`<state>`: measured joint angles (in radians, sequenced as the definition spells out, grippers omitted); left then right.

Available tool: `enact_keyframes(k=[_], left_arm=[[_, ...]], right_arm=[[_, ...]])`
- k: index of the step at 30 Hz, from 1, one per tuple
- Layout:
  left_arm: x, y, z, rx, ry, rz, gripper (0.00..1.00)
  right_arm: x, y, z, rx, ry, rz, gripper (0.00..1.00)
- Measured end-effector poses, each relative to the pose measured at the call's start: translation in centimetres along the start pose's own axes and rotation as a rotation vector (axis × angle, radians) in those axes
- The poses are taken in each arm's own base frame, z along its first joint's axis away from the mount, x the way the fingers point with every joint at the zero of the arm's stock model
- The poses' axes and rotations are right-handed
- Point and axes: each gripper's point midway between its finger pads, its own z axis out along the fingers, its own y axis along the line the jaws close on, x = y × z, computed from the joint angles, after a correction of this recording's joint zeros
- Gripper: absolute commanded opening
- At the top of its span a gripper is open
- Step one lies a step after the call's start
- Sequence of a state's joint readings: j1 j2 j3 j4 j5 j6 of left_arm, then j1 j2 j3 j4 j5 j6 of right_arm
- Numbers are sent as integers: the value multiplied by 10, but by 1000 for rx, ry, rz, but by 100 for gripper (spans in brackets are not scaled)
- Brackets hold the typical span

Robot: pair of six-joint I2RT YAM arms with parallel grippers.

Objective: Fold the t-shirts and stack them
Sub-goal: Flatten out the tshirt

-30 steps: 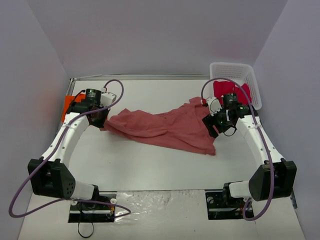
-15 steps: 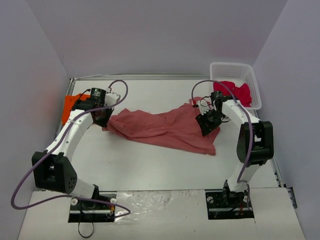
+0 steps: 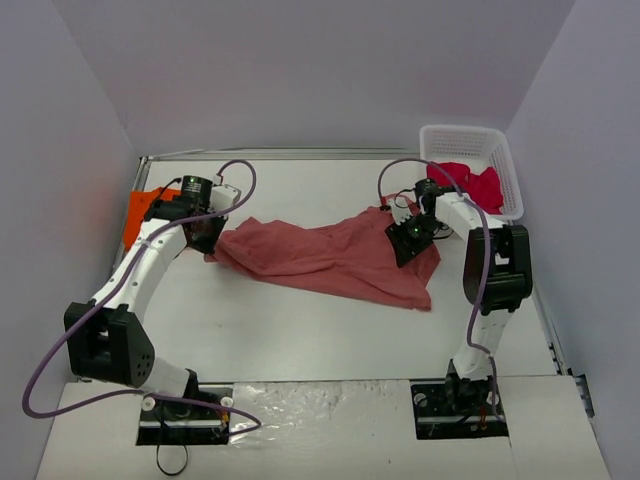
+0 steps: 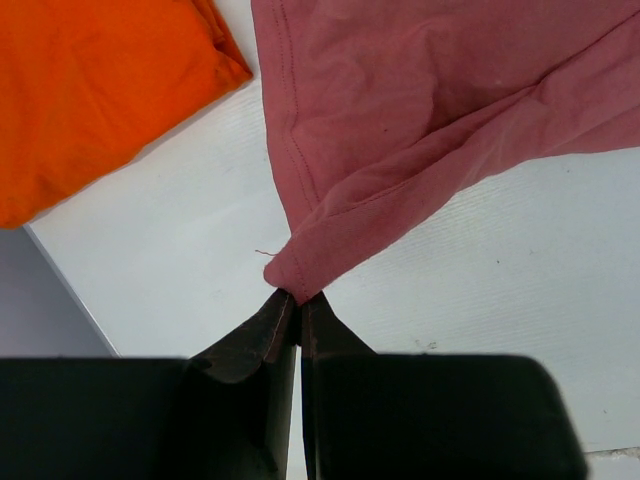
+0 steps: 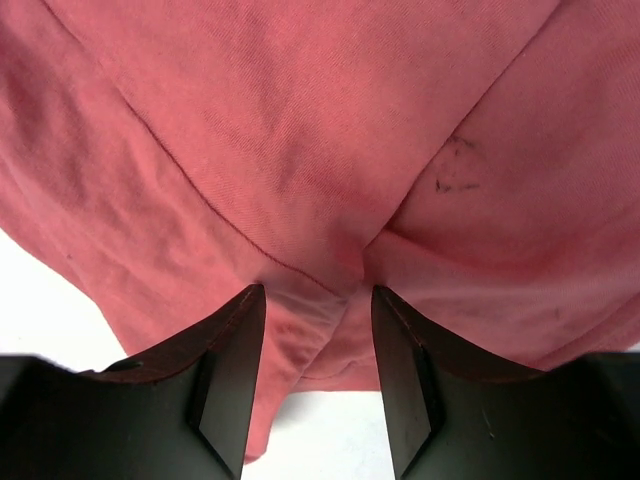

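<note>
The large brick-red t-shirt (image 3: pixel 335 255) lies crumpled across the table's middle. My left gripper (image 3: pixel 207 243) is shut on its left corner; in the left wrist view the pinched cloth (image 4: pixel 400 130) runs out from the closed fingertips (image 4: pixel 297 305). My right gripper (image 3: pixel 408 240) is open over the shirt's right part, its fingers (image 5: pixel 235 350) straddling a fold of the cloth (image 5: pixel 320 150). The orange t-shirt (image 3: pixel 140 212) lies flat at the far left and also shows in the left wrist view (image 4: pixel 90 90). The crimson-pink t-shirt (image 3: pixel 468 183) sits in the basket.
A white mesh basket (image 3: pixel 505 165) stands at the back right corner. A metal rail (image 3: pixel 280 155) edges the table's back. Grey walls close in on three sides.
My right arm has swung left and folded in, bringing the open gripper over the shirt's right part. The left gripper shifted slightly right early on, still holding its corner.
</note>
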<state>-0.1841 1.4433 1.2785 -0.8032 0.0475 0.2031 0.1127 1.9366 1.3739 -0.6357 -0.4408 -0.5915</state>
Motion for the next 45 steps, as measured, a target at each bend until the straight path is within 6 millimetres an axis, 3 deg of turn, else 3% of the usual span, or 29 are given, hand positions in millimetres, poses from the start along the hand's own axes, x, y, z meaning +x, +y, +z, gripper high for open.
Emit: enact_keyframes(k=[4, 5, 9, 18, 22, 25, 32, 35, 39, 42, 45], left_arm=[[0, 0, 0, 0, 0, 0, 2], [0, 0, 0, 0, 0, 0, 2], [0, 0, 0, 0, -1, 0, 2], [-2, 2, 0, -10, -5, -1, 2], [-4, 6, -1, -30, -4, -2, 2], [-18, 14, -6, -58, -23, -5, 2], [-83, 56, -32, -217, -202, -105, 2], [-120, 75, -41, -270, -271, -145, 2], [-155, 88, -45, -304, -339, -172, 3], [-161, 90, -54, -307, -362, -177, 2], [-154, 87, -71, -303, -391, -177, 2]], right_arm=[[0, -1, 6, -11, 5, -1, 30], [1, -1, 7, -15, 7, -1, 21], [0, -1, 7, -19, 5, -7, 0], [-3, -1, -2, 8, -12, -5, 0], [-16, -5, -34, 93, -65, -9, 0], [-45, -15, -73, 194, -149, -18, 0], [-126, -54, -172, 440, -390, 16, 0], [-163, -75, -200, 511, -487, 42, 0], [-185, -89, -211, 546, -546, 76, 0], [-180, -87, -210, 539, -539, 89, 0], [-164, -75, -211, 530, -524, 94, 0]])
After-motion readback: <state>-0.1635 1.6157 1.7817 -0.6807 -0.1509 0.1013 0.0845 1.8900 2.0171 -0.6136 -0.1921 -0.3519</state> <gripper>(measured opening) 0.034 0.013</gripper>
